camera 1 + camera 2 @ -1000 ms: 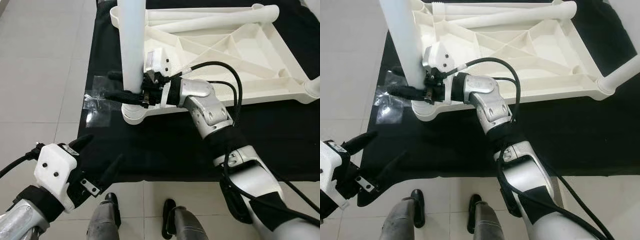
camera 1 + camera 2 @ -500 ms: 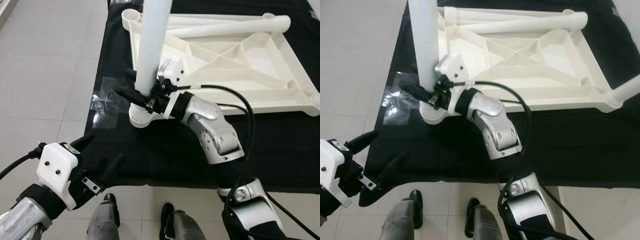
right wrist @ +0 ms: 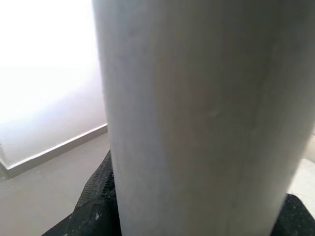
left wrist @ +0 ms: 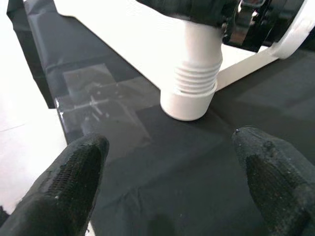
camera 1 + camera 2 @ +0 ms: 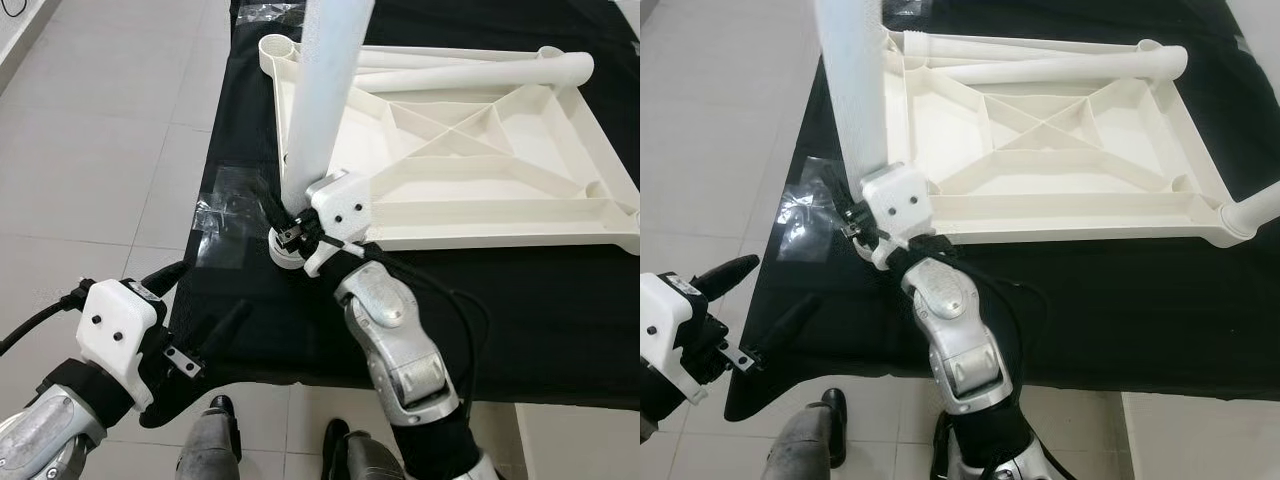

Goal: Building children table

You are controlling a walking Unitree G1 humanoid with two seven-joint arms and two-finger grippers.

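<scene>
The white plastic table top [image 5: 500,215] lies upside down on a black cloth [image 5: 540,300]. A white leg [image 5: 325,110] stands up from the socket at its near left corner. My right gripper [image 5: 285,225] is shut on this leg just above the socket, and the leg [image 3: 197,118] looms close in the right wrist view. The left wrist view looks at the threaded foot of the leg [image 4: 189,101] in the socket. My left gripper [image 5: 210,290] hangs open and holds nothing, low at the near left over the cloth's edge.
A second leg [image 5: 470,75] lies along the far side of the table top. Another leg [image 5: 1255,205] stands out at the near right corner. Clear plastic wrap [image 5: 225,200] lies on the cloth left of the socket. Tiled floor [image 5: 90,150] lies to the left.
My right forearm has swung from the right of the leg round to its near side, the gripper staying shut on the leg. The camera has shifted. The left gripper has stayed put.
</scene>
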